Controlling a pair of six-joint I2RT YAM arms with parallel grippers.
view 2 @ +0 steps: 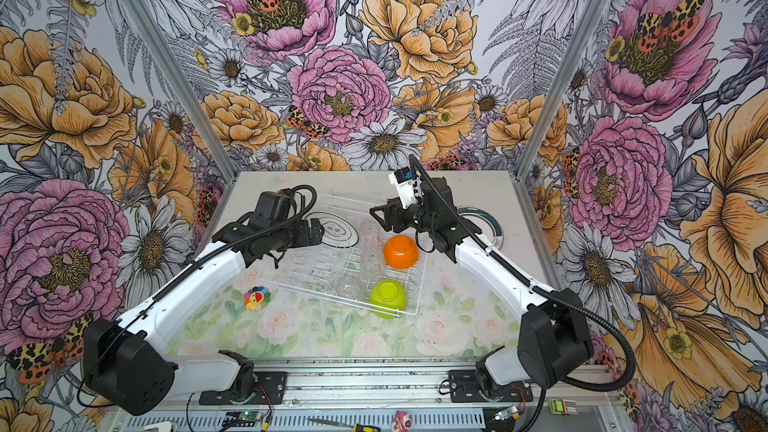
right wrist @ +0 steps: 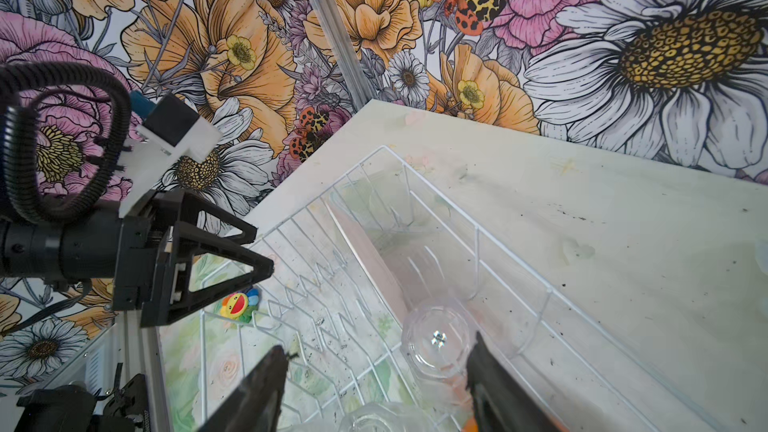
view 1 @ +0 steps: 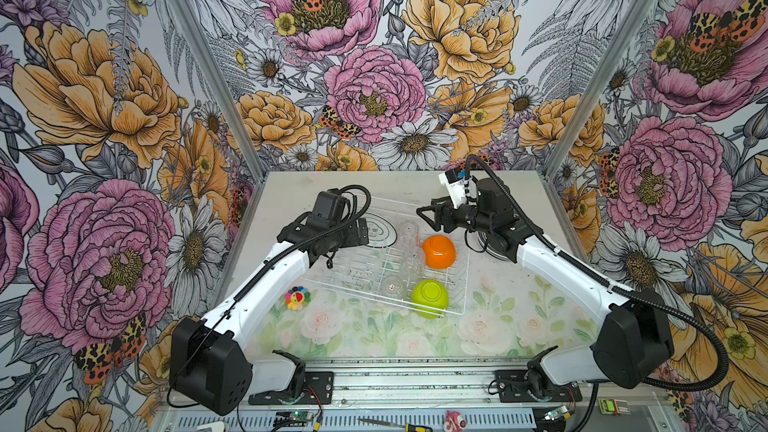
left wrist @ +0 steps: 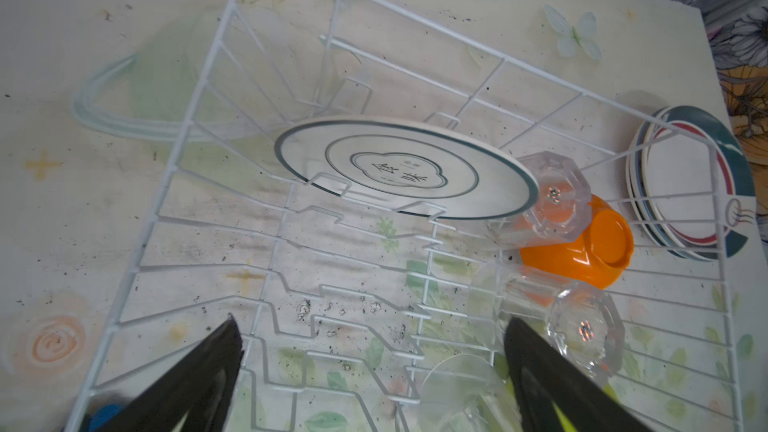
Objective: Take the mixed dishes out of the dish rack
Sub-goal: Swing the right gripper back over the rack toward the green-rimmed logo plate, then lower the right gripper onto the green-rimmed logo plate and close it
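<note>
The white wire dish rack [view 1: 464, 284] sits mid-table. One dark-rimmed plate [view 1: 380, 229] leans in its far slots. Several upturned clear cups [view 1: 409, 229] run down its middle, beside an upturned orange bowl [view 1: 439, 251] and a lime-green bowl [view 1: 429, 297]. My left gripper [left wrist: 370, 320] hangs open over the bare prongs, short of the plate [left wrist: 399, 168], with nothing between its fingers. My right gripper [right wrist: 379, 342] is open over the rack's far end, well above the cups. A stack of plates [view 2: 488, 222] lies on the table right of the rack.
A small rainbow flower toy [view 1: 297, 297] lies on the table left of the rack's near corner. A faded round rim [left wrist: 104, 114] is printed on the table outside the rack's wall. Flowered walls close in the back and both sides.
</note>
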